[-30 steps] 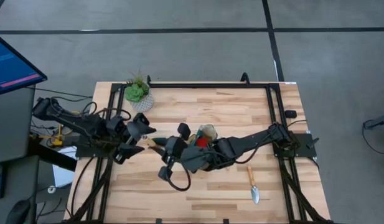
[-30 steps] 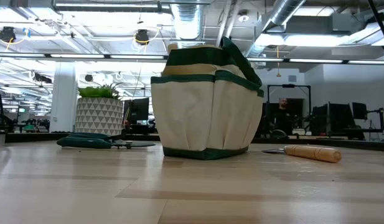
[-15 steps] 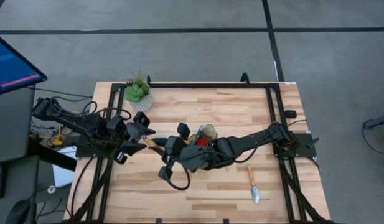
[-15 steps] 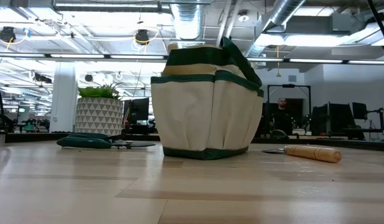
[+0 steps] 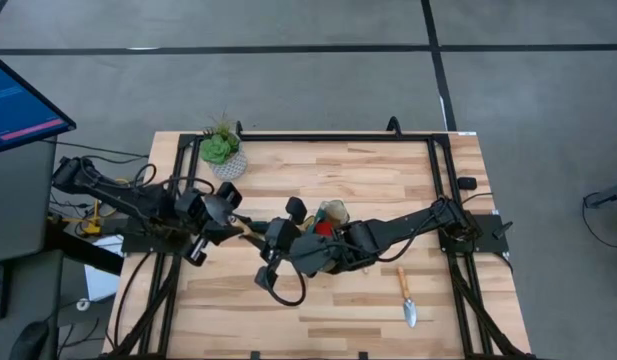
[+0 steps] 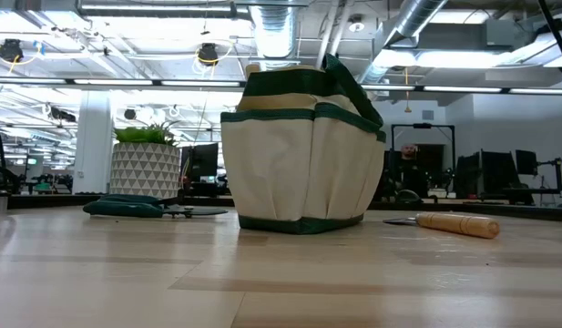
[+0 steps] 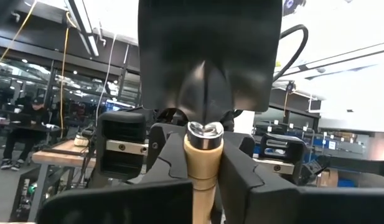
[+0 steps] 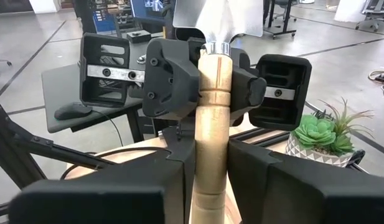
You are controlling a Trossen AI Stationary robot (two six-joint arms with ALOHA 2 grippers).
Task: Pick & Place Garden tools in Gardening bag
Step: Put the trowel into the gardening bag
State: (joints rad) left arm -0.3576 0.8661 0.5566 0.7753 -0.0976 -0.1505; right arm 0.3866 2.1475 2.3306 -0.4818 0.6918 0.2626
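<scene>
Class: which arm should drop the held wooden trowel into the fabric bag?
Left. Left tool and right tool both clamp the wooden-handled silver trowel, but the left arm is taking it over for the olive-and-beige fabric bag.

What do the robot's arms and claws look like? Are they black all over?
Mostly. Both arms are dark, jointed and slim, with black cables looping along them. The left gripper has chunky black plastic fingers on a silver rail with small screws. The right gripper looks the same: blocky black fingers, silver rail, a black cable curling above it.
</scene>
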